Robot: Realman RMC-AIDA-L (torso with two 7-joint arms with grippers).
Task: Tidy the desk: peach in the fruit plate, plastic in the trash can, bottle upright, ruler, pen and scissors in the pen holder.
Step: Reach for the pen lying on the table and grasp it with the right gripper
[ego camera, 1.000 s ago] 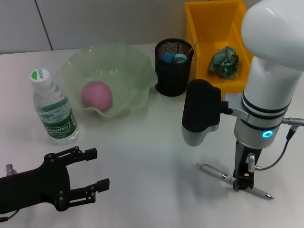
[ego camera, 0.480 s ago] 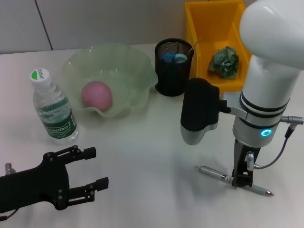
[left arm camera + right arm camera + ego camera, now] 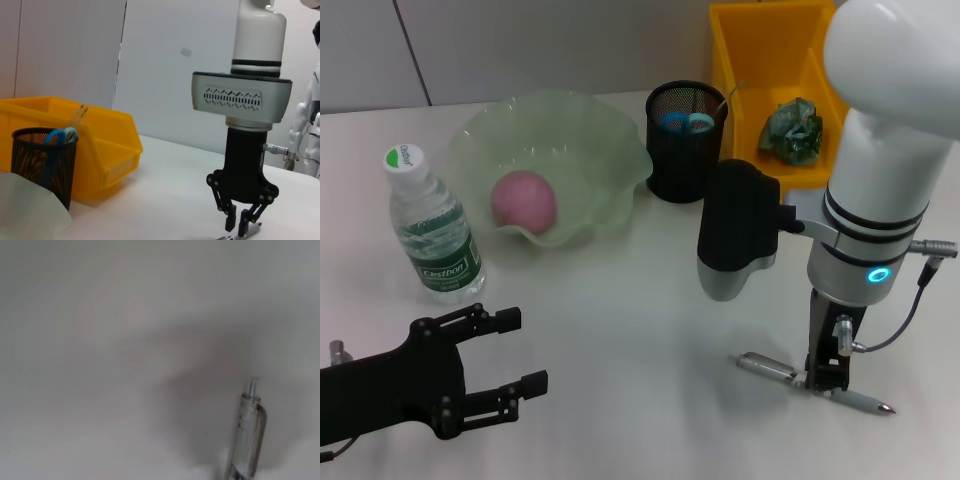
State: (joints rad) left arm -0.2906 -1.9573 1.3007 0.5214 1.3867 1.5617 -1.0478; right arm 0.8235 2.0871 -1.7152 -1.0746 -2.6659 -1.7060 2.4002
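Reaching straight down at the near right of the desk (image 3: pixel 620 300), the right gripper (image 3: pixel 825 380) has its fingers drawn narrow around the middle of the pen (image 3: pixel 810 382), which lies flat on the desk with its tip pointing right and its clip end pointing left. From the left wrist view the same gripper (image 3: pixel 239 226) shows both fingertips (image 3: pixel 230 222) close together at desk level with the pen (image 3: pixel 252 230) between them; firm contact cannot be confirmed. The right wrist view shows only the clip end of the pen (image 3: pixel 248 435) against bare desk. The left gripper (image 3: pixel 510 352) hovers at the near left, fingers spread wide and holding nothing. The bottle (image 3: pixel 432 230) stands upright at the left, cap on, just beside the plate (image 3: pixel 610 150). The peach (image 3: pixel 524 201) sits inside the plate. The holder (image 3: pixel 686 150), a black mesh cup, stands just right of the plate and contains the scissors (image 3: pixel 685 122), their blue handles up, and what appears to be the clear ruler (image 3: pixel 730 92) leaning over the rim. The bin (image 3: pixel 740 60), yellow, is at the far right just beyond the holder, with the crumpled green plastic (image 3: pixel 792 128) lying inside it.
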